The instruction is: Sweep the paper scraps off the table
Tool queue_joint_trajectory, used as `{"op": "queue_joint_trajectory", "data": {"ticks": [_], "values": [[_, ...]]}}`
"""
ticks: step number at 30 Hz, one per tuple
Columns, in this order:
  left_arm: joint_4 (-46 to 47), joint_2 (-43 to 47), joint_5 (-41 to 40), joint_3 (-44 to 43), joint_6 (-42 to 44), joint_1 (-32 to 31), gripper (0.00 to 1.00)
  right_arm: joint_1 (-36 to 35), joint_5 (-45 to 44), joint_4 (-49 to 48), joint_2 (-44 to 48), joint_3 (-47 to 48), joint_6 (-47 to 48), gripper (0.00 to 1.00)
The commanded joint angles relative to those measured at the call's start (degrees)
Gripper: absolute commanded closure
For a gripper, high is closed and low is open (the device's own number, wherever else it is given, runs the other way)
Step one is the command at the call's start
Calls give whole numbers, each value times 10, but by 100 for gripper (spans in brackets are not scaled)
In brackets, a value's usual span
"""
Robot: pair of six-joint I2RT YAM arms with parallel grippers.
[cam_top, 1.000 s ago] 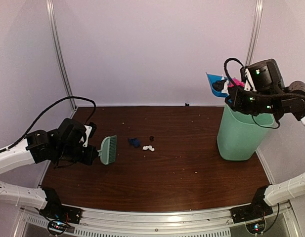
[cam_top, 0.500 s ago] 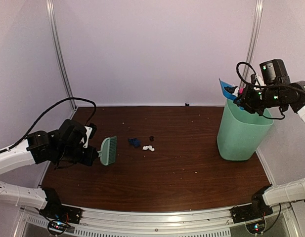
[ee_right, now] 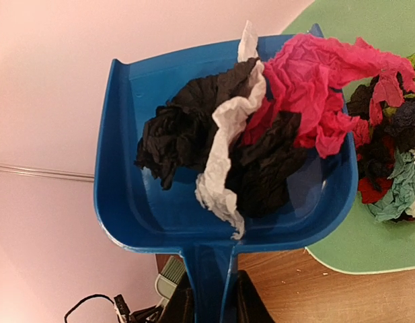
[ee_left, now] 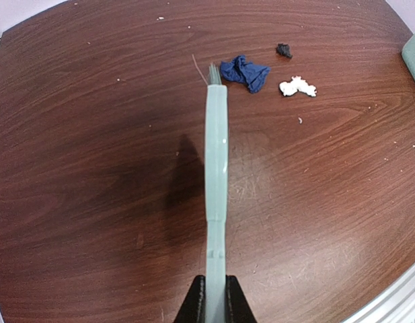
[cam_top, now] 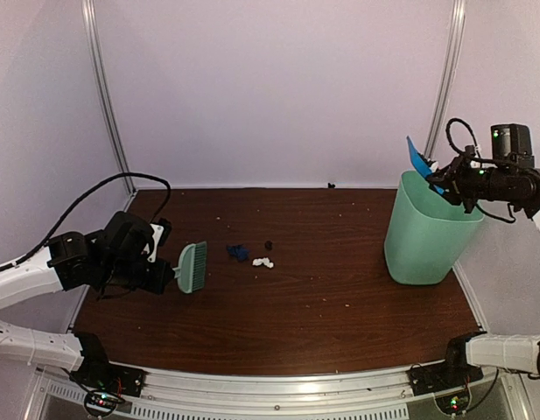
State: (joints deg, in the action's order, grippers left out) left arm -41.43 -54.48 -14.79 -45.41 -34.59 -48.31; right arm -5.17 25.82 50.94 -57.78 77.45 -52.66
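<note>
As the right arm swings rightward, the blue dustpan (cam_top: 417, 159) it carries shifts a little at the mint bin's rim, right jaws clenched on the handle. Its load of paper scraps (ee_right: 194, 138) is not yet tipped out, so dumping looks next. The left jaws stay clenched on the brush (cam_top: 192, 266), beside three wads (cam_top: 238, 253) left on the surface (cam_top: 357, 306).

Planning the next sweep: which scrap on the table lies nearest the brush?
The dark blue scrap, beside the brush tip; the white scrap and black scrap lie farther.
</note>
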Motion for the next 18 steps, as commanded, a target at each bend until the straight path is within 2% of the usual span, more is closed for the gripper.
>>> {"op": "queue_joint_trajectory", "data": {"ticks": [1,8,18], "values": [[35,-2,-3,3,0,4,100,35,91,-85,22,-23,-60,100],[35,-2,-3,3,0,5,100,76,145,-187,48,-56,-157,100],[36,-6,-2,3,0,4,100,100,171,-374,90,-136,-333,100]]}}
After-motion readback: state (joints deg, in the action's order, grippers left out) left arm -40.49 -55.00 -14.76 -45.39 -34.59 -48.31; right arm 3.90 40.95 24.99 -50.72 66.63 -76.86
